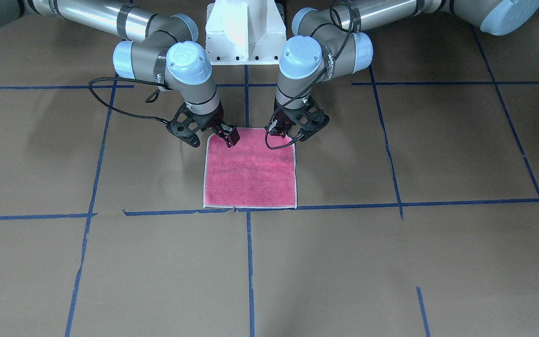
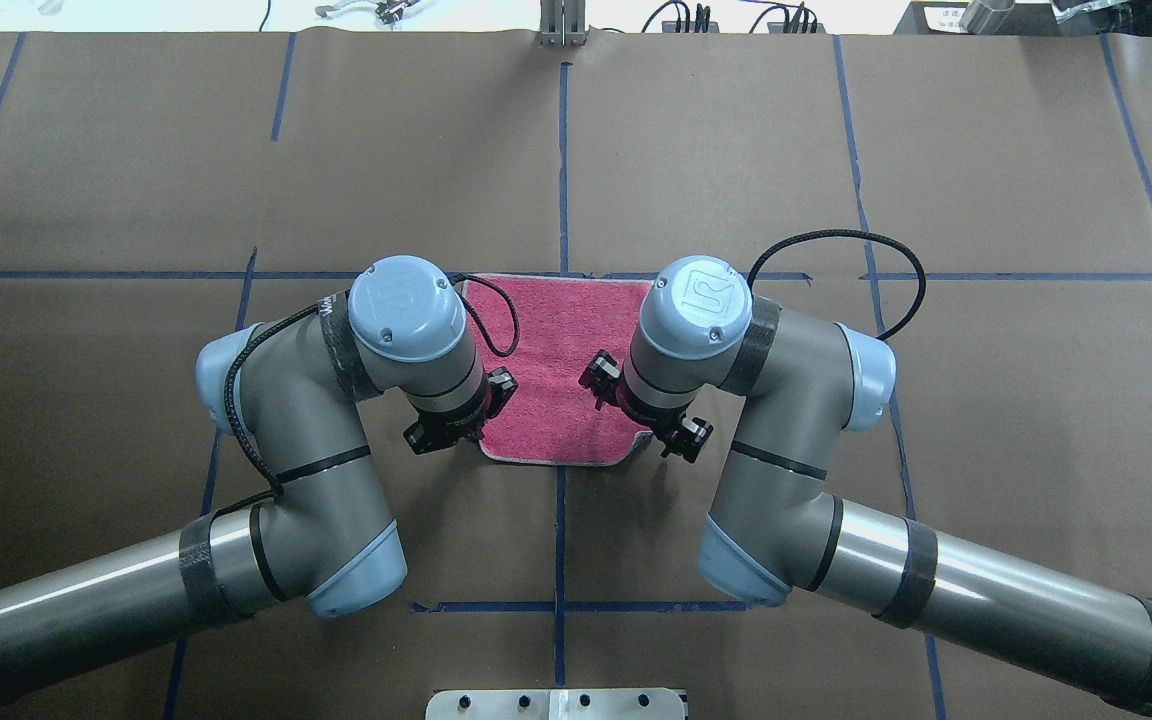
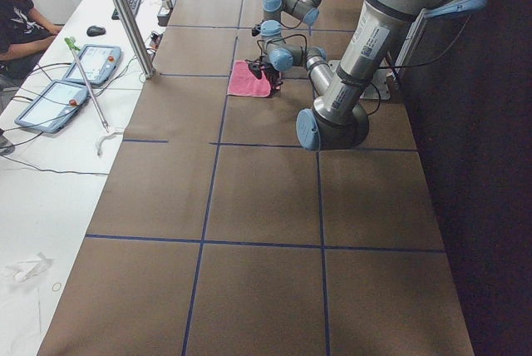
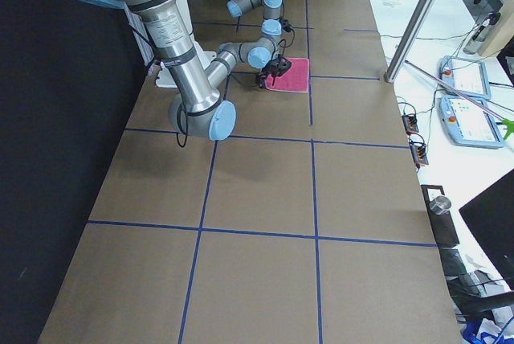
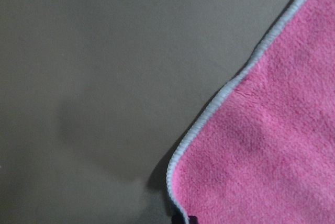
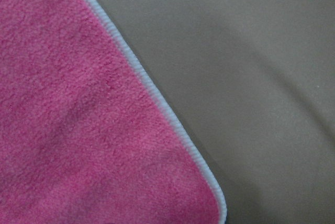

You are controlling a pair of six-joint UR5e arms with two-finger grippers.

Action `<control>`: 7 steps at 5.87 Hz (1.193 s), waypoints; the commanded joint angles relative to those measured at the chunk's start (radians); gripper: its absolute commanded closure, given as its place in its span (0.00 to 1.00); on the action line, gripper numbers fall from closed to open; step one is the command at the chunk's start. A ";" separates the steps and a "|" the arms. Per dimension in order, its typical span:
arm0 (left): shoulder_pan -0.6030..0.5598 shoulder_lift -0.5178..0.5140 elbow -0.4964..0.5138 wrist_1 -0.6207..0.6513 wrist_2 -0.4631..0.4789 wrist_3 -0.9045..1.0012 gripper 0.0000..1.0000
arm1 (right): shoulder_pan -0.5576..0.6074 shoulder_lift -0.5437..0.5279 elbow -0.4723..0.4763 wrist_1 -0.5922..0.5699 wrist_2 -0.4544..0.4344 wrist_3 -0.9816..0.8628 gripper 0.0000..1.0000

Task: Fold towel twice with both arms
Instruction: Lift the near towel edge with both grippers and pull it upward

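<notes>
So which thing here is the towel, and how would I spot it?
Find the brown table crossed by blue tape lines, then the white pedestal. Just in front lies the towel: flat, square, white-edged, the only pink thing.

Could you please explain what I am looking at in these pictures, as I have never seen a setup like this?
These are two robot arms, the left arm and the right arm, at a brown table marked with blue tape lines. One picture faces the robot, one looks down from behind it, two look along the table from its ends, and two come from wrist cameras. A pink towel with a pale border lies spread out. The left gripper and the right gripper are each at a towel corner on the robot's side; the left is closed on it; whether the right grips it cannot be told.
</notes>
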 commanded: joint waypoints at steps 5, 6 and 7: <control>0.000 -0.001 0.000 0.000 0.000 -0.001 0.97 | -0.010 -0.016 0.032 -0.005 0.002 0.021 0.30; 0.000 -0.001 0.000 0.000 0.000 -0.001 0.97 | -0.010 -0.016 0.032 -0.005 0.003 0.022 0.50; 0.000 -0.001 0.000 0.000 -0.002 0.000 0.97 | -0.010 -0.016 0.032 -0.005 0.005 0.022 0.68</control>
